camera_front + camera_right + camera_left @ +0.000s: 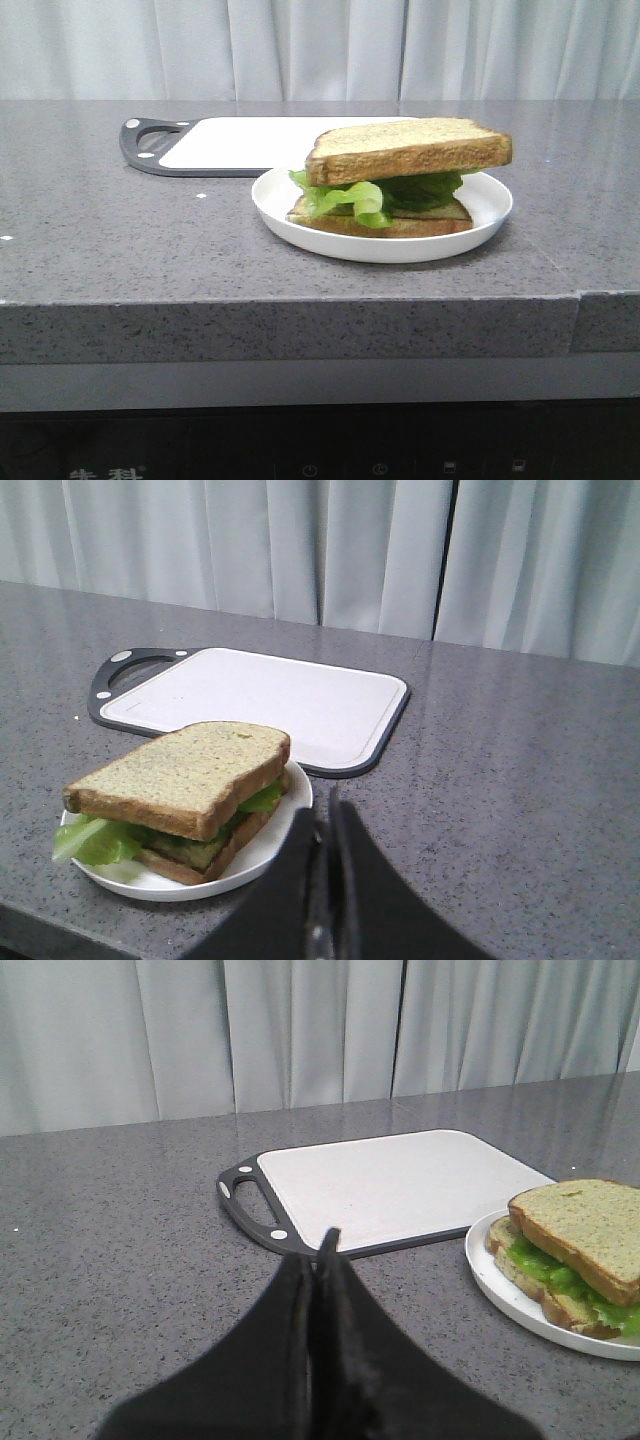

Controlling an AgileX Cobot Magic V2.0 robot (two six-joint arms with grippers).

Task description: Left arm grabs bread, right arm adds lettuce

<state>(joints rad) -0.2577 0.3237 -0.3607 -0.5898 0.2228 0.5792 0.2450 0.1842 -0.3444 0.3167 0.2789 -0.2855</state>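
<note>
A thick bread [408,148] slice with a golden crust lies on top of the stack on the white plate [490,205]. Under it the green ruffled lettuce [345,196] sticks out at the left, over a thinner bottom slice [400,226]. The left wrist view shows the bread [585,1228] and lettuce [545,1265] off to one side of my left gripper [322,1250], which is shut and empty above the counter. My right gripper [327,815] is shut and empty beside the plate [285,825], near the bread [185,770] and lettuce [95,840]. Neither gripper appears in the front view.
A white cutting board [250,143] with a dark grey handle [145,145] lies behind the plate, also seen in the left wrist view as the board [400,1185]. The grey stone counter [120,230] ends at a front edge; curtains hang behind.
</note>
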